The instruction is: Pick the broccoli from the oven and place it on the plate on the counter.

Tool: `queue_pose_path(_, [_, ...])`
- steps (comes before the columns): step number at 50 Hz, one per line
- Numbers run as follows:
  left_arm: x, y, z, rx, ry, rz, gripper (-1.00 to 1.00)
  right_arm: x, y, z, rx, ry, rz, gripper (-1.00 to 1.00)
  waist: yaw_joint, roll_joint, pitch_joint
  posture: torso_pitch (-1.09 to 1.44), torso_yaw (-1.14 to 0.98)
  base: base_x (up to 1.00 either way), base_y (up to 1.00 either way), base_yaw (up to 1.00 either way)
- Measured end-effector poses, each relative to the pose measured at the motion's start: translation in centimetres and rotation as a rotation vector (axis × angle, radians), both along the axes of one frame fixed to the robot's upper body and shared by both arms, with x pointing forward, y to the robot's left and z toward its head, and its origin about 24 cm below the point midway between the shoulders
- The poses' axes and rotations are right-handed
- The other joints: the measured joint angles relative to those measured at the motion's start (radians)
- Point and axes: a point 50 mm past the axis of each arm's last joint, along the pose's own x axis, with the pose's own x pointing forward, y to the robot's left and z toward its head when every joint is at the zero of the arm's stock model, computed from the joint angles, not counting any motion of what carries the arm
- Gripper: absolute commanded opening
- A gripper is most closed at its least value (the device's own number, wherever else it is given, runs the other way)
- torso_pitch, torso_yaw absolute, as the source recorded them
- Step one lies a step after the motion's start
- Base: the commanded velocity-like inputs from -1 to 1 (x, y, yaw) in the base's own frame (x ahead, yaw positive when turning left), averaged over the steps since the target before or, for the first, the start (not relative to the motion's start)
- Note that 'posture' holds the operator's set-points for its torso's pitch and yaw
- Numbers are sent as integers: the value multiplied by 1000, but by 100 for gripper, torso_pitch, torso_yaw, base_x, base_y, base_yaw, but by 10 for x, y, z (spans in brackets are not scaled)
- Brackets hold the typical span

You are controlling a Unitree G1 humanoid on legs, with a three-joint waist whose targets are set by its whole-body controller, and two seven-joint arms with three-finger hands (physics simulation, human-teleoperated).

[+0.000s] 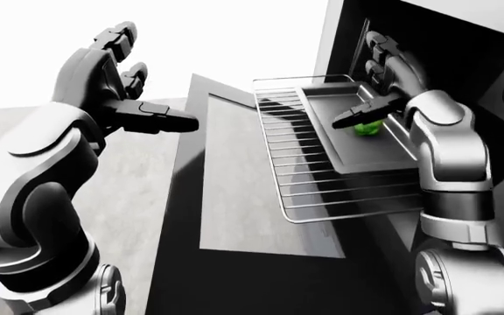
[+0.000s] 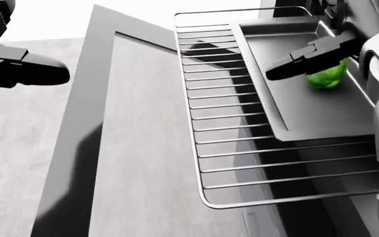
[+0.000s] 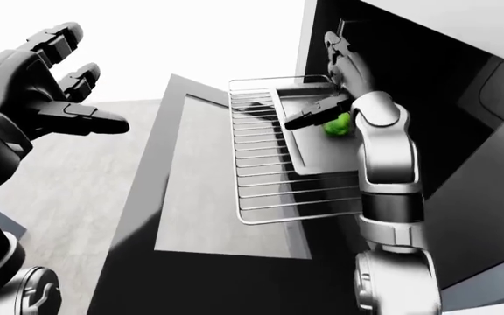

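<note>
Head view: I'm spreading my right hand (image 2: 321, 49) over the broccoli (image 2: 328, 76) at two o'clock, ungrasped; left hand (image 1: 125, 92) hanging released.

Simulated kitchen is indicated: an oven (image 1: 427, 59) is seen with its glazed door (image 1: 243, 190) dropped open, wire rack (image 2: 242, 148) pulled out, baking tray (image 2: 308, 108) resting on it. Pale floor (image 2: 18, 148) is shown below.
</note>
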Motion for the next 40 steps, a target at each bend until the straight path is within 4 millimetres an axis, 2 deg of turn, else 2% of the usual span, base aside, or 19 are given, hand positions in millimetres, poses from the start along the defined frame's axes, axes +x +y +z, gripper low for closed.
queue_pose_path(7, [0, -1, 1, -5, -15, -4, 100, 14, -16, -9, -114, 13, -36, 100, 0, 4, 0, 0, 0, 0, 0, 0])
queue_pose_path(12, [0, -4, 0, -10, -9, -23, 100, 24, -26, -15, -134, 27, -59, 100, -1, 4, -2, 0, 0, 0, 0, 0])
queue_pose_path(19, [-4, -1, 7, -24, -33, -24, 100, 31, -35, -23, -206, 27, -74, 100, -1, 6, 5, 3, 0, 0, 0, 0])
queue_pose_path(31, [-4, 0, 6, -34, -30, -38, 100, 40, -33, -17, -337, -15, -93, 100, -2, 6, 51, 12, 0, 0, 0, 0])
queue_pose_path(40, [-4, 0, 4, -30, -25, -38, 100, 45, -33, -15, -375, -37, -129, 100, -3, 8, 97, 19, 0, 0, 0, 0])
